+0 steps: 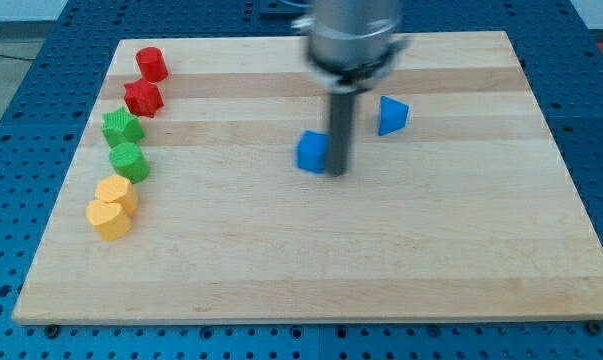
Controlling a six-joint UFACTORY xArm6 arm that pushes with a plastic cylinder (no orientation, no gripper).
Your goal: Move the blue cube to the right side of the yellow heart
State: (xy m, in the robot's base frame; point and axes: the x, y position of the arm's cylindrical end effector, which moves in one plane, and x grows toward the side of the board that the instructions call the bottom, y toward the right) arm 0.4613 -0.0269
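The blue cube (312, 152) lies near the middle of the wooden board (311, 260). My tip (338, 172) is moving beside the cube's right side, at its lower right corner. The yellow heart (109, 219) lies at the view's far left, low on the board, far from the cube. A yellow hexagonal block (117, 192) touches the heart from above.
A blue triangular block (391, 115) sits right of and above my tip. Down the left edge stand a red cylinder (151, 64), a red star block (142, 98), a green star block (122, 127) and a green cylinder (129, 160).
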